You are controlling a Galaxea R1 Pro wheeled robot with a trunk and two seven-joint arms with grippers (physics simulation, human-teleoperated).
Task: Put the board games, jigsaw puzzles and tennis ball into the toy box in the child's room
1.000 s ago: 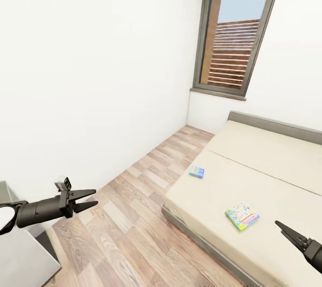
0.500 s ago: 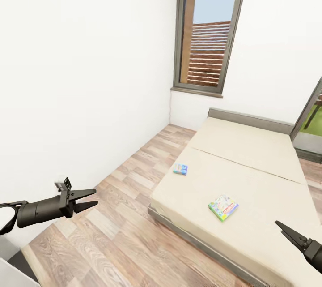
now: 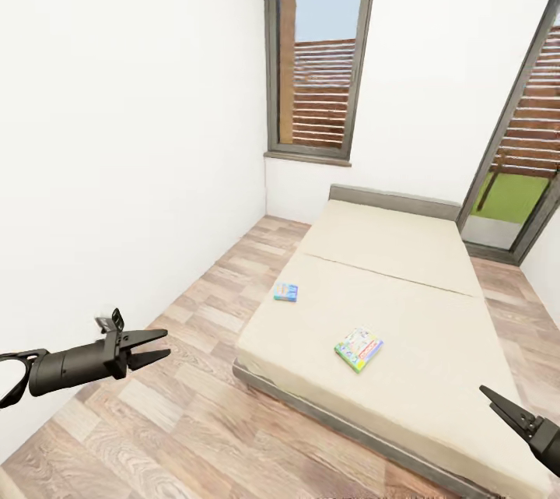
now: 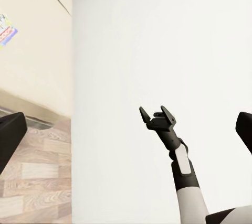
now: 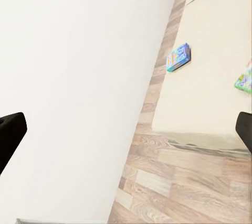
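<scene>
Now the robot faces the low beige mattress bed with its grey frame [image 3: 404, 304], and both of its targets here are in plain sight: the small blue flat board game box [image 3: 285, 292] lies right at the mattress edge nearest the white wall, and the larger green and multicoloured board game box [image 3: 358, 348] lies flat nearer the middle, toward the foot. They sit well apart from each other. The left gripper [image 3: 148, 348] hangs out over the wood-plank floor [image 3: 194, 421] with its two black fingers spread a little and nothing between them; the right gripper [image 3: 505, 413] pokes in at the lower corner over the bed's foot, and from here I cannot tell whether its jaws are parted or closed. In the right wrist view the blue box [image 5: 178, 57] and a sliver of the green one [image 5: 244, 80] both show on the mattress. Neither arm is near a box yet, so my read is that this is the approach. To do it well, roll in along the strip of floor between wall and bed, stop square to the mattress edge, and take the blue box first with the left arm, since it overhangs nothing and lies flat; a thin box on soft bedding likely wants a pinch across an edge.
</scene>
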